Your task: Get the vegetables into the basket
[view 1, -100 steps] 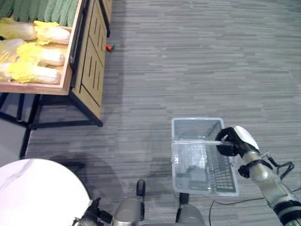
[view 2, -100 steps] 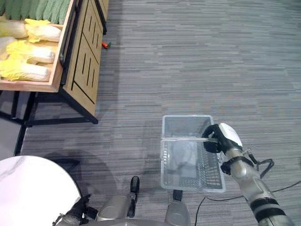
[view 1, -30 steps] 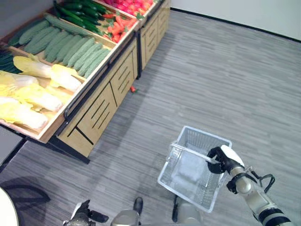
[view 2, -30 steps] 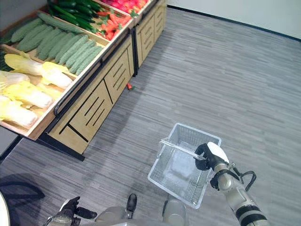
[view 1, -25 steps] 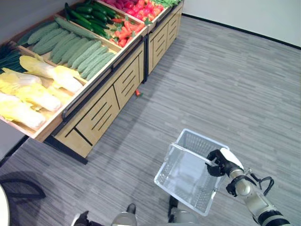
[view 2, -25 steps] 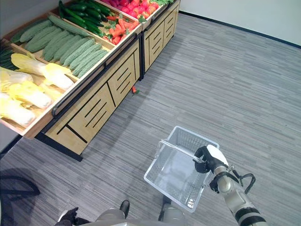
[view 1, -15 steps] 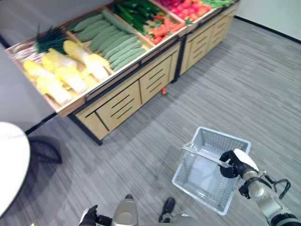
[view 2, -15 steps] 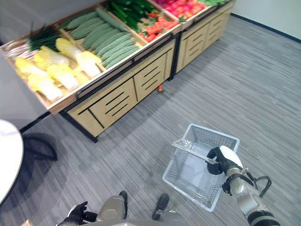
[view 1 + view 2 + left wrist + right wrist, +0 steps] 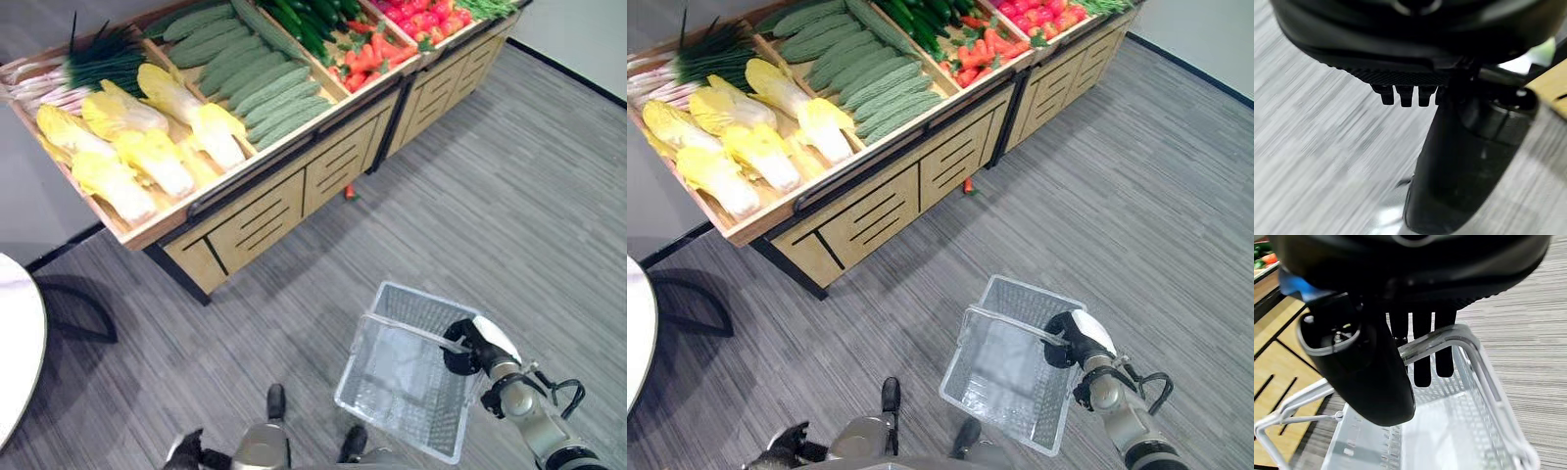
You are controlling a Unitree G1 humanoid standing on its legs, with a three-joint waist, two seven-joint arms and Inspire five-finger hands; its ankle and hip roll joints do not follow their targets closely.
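Right hand curls round 1 basket handle; 6 cabbages on stand.

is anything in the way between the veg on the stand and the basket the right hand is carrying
Nothing visible blocks it. The basket hangs from the right hand, its top open and nothing inside. Between it and the vegetables on the wooden stand lies bare floor, with a small red item at the stand's foot. The left hand is low, away from both.
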